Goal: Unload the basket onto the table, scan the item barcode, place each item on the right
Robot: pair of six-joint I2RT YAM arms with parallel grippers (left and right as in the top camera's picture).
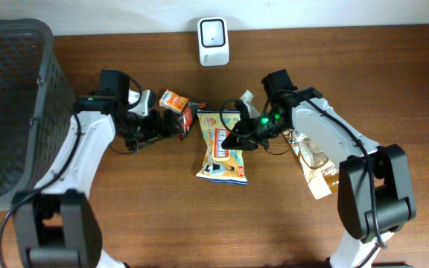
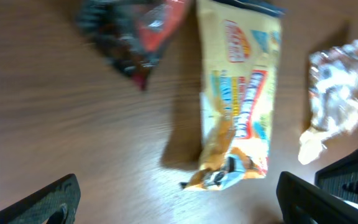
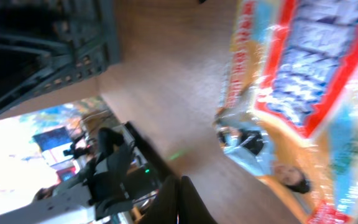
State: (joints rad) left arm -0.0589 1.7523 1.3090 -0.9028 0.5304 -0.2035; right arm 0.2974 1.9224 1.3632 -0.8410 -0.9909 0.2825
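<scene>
snack bag [image 1: 222, 149], yellow with red and blue print, lies flat on the table [image 1: 162, 216] between the two arms, below the white scanner [image 1: 214, 41]; i judge it is the item to scan. it looks light and soft, a thin shiny film with some air and loose content inside, so it will bend easily and may slip from the fingers. the flat sealed edge at one end is probably the best place to take hold, because the puffed middle would crush and slide.

the left gripper [image 2: 176, 190] stands wide open with nothing between its fingers, and its camera looks over the bag and the dark red packet [image 2: 148, 37]. the right gripper [image 3: 179, 198] is closed, fingers together, and seems to hold nothing. its tip is over the middle of the bag; whether it touches, i cannot tell.

count: one yellow bag, one dark red packet, one small orange packet [image 1: 173, 99], one clear wrapper [image 1: 313, 160] under the right arm, one scanner, one basket [image 1: 58, 97] at the left.
</scene>
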